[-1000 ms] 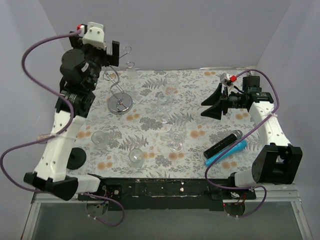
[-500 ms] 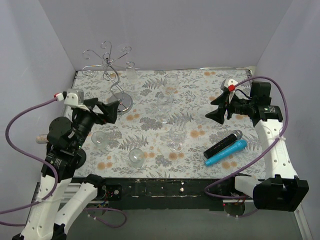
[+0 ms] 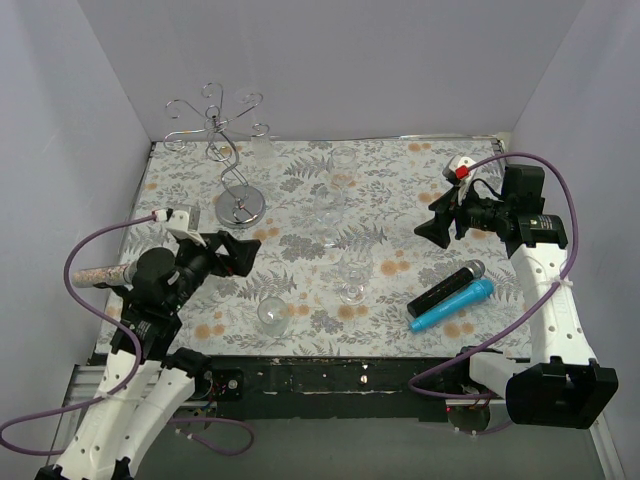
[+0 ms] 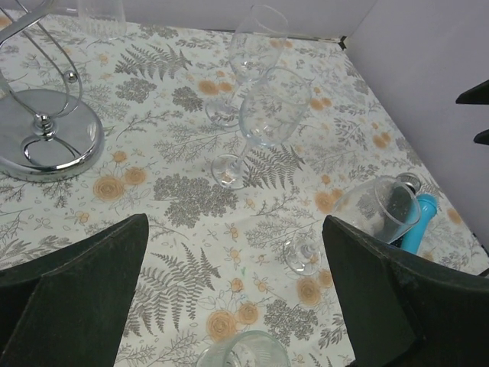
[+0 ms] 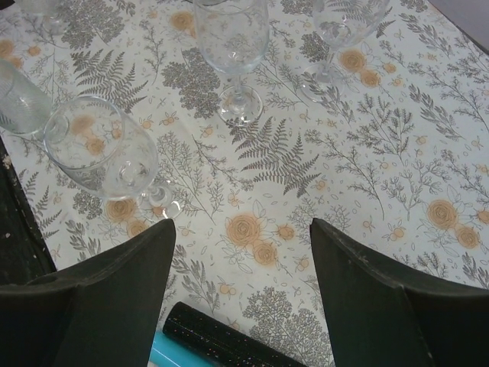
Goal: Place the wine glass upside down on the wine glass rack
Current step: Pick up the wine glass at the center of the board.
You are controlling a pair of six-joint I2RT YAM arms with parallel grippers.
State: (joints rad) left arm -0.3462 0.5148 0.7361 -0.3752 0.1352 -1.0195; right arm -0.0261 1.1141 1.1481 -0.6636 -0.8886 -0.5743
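Finding: no glass is in hand and none hangs on the rack. The tall silver wire wine glass rack (image 3: 222, 140), with a twisted stem, curled arms and a round shiny base, stands at the far left corner of the floral-printed worktop (image 3: 290, 255), and its arms are bare. Several clear stemmed glasses stand upright on the cloth. Which one is intended cannot be told, but the clear stemmed wine glass (image 3: 328, 207) in mid-worktop is the one nearest the rack. In the left wrist view it lies straight ahead between that gripper's fingers. The left gripper (image 3: 243, 254) hovers near the left edge, fingers spread wide and holding nothing. The right gripper (image 3: 428, 220) hangs toward the right edge, likewise wide and empty. The step in hand is judged to be the approach and pick, with the task barely begun. Recommendation: take the wine glass by the stem just under the bowl and close gently, since thin glass is likely slippery and top-heavy. Keep clear of the second stemmed glass (image 3: 352, 277) and the short clear tumbler (image 3: 272, 313), both toward the near edge. After lifting, invert the glass before reaching the rack, then slide the stem into a curled arm so the foot rests on the wire. Risk: nudging the rack, which looks light, or the neighbouring glasses. The black microphone (image 3: 445, 288) and blue microphone (image 3: 452, 305) near the right edge appear to be no obstruction.
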